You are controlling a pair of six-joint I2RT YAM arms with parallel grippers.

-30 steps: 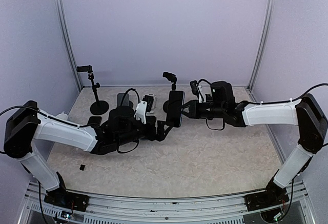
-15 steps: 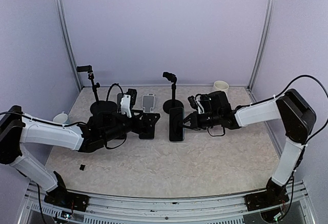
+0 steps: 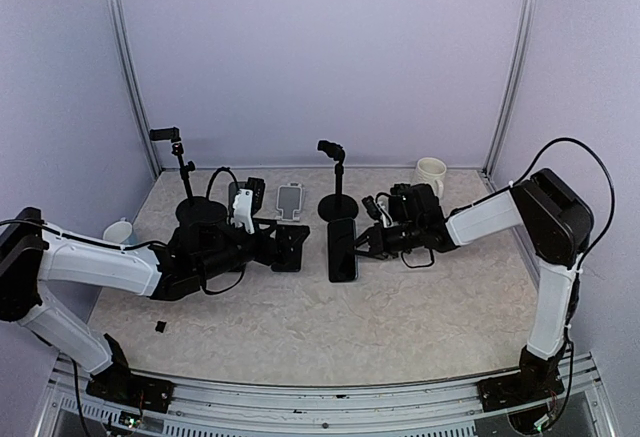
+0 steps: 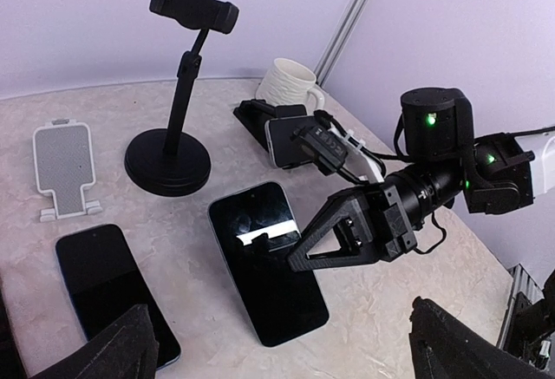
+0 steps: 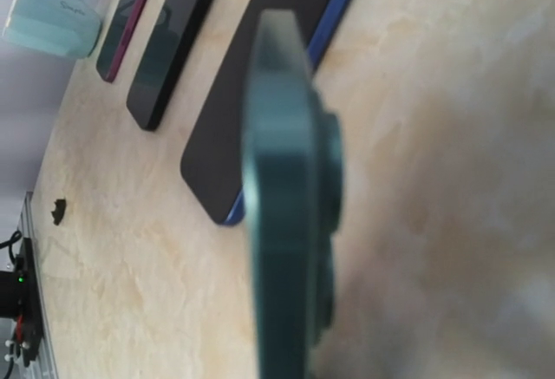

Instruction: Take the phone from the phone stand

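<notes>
The phone (image 4: 257,268) lies low on the counter (image 4: 381,331) just in front of the phone stand (image 4: 167,160), with the right claw (image 4: 301,262) pinched shut on its long edge. Settle that edge fully down before letting go, then back away without dragging it. The left claw (image 3: 293,247), spread wide and empty, should keep clear.

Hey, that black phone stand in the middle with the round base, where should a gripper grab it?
On that phone stand, probably pinch the thin upright stem, coming in level from the side; its round base sits flat and looks too wide.
</notes>
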